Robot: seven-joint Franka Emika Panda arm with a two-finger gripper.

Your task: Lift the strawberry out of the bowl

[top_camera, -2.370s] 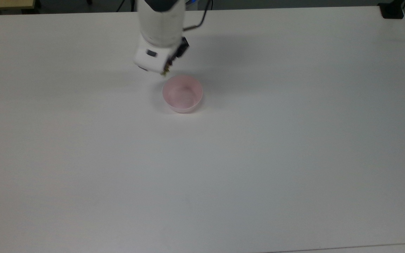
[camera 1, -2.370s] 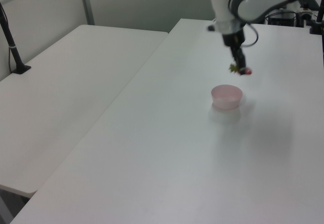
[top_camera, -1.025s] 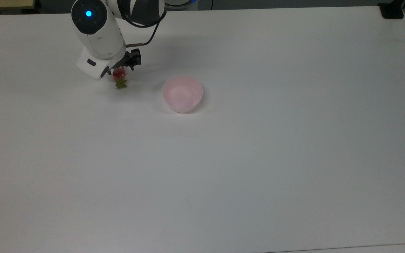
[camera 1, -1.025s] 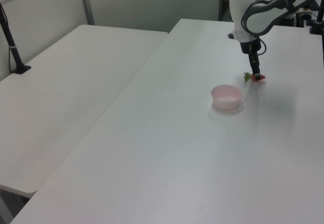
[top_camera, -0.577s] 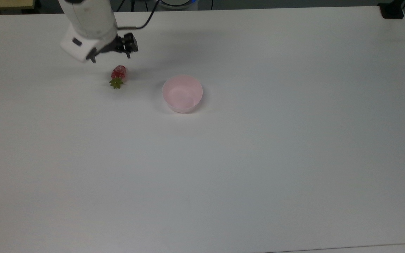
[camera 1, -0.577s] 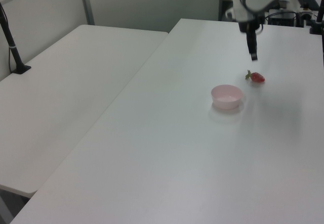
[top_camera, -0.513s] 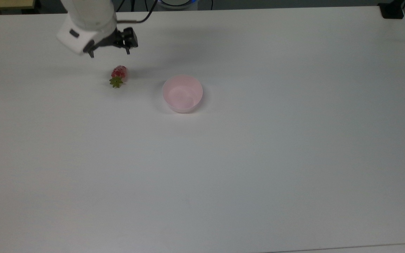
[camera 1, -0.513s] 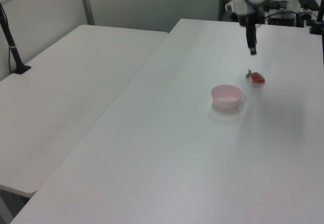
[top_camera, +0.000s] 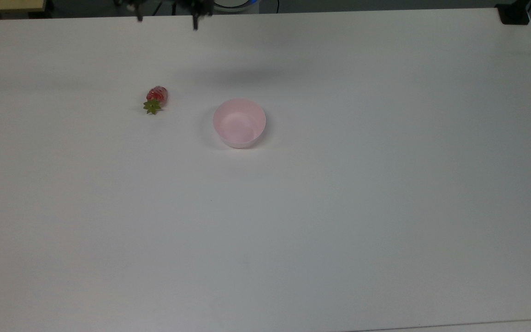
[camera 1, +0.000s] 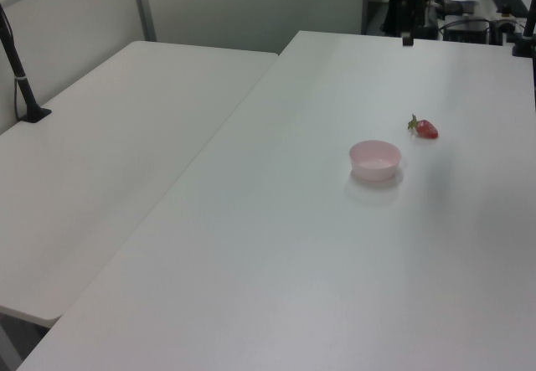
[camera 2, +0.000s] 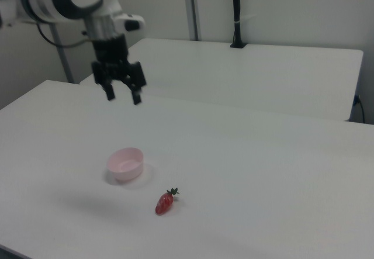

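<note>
- Strawberry (top_camera: 156, 98): lying on table (top_camera: 339, 207), upper left of top view, well apart from bowl (top_camera: 239, 122); bowl empty.
- Gripper (camera 2: 122, 93): fingers spread, holding nothing, high above table, upper left of right view.
- Step: fruit already out; task looks done, no further move req'd.

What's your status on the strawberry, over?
Gripper raised high over the table, jaws open, empty. Strawberry lying on the table, outside the bowl. Nothing in the way.
</note>
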